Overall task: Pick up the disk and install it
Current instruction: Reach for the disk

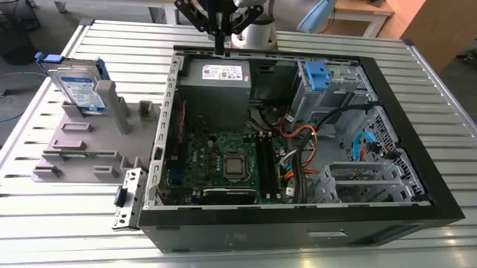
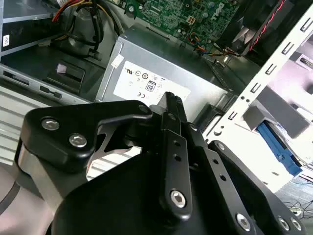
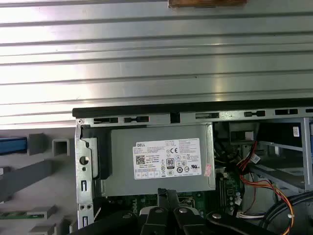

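Blue-railed disk [image 1: 80, 89] stands in grey holder [image 1: 78, 142] (closed fingers [image 1: 218, 46] well away).

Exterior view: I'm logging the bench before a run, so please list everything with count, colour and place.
table: one, silver, slatted.
computer case: one, black, open, mid-table.
fixture: one, grey, on the table beside the computer case.
disk: one, silver-grey, blue-and-white label, upright in the fixture at the exterior view's left.
power supply: one, grey, white sticker, inside the case's far corner.
motherboard: one, green, on the case floor.
cables: several, orange, black and blue, inside the case.
end effector: one, black, shut, over the case's far wall.
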`<state>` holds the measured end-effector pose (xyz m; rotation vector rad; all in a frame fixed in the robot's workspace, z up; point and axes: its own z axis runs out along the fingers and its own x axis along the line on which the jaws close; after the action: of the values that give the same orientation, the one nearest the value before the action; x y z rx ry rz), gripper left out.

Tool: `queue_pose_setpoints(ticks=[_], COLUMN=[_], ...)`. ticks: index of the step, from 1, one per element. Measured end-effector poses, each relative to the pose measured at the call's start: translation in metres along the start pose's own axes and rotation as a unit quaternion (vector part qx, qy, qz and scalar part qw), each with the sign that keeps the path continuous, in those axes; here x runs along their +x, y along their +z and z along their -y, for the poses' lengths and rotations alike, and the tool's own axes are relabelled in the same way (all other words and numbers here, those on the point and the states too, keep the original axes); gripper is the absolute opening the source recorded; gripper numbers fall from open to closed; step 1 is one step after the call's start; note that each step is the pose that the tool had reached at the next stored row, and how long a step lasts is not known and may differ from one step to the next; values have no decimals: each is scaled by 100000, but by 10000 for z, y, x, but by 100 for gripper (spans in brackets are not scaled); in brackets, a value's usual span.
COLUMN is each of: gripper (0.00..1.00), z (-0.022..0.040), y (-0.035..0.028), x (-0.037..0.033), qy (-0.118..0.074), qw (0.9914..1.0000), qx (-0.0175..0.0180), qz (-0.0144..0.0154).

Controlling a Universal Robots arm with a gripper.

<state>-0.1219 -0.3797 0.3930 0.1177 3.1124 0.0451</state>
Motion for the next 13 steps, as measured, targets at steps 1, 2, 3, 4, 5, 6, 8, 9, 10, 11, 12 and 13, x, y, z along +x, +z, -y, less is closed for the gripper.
queue_pose_setpoints(ticks=[1,2,3,4,5,6,8,9,10,11,12,13], gripper=[11,11,11,11,11,11,11,11,11,11,11,11], z=[0,-1,-2,-2,-3,-3,-2,-1,0,0,1,2], y=[0,0,0,0,0,0,0,0,0,0,-1,-1], x=[0,0,0,0,1,3,16,24,33,41,49,57], qy=[0,-1,-1,0,1,5,3,1,2,0,-1,-2], qw=[100000,100000,100000,100000,100000,100000,100000,100000,100000,100000,100000,100000], qx=[0,0,0,2,2,2,-1,1,-4,-5,0,-3], qz=[-1,1,2,0,-1,1,4,3,4,5,2,4])
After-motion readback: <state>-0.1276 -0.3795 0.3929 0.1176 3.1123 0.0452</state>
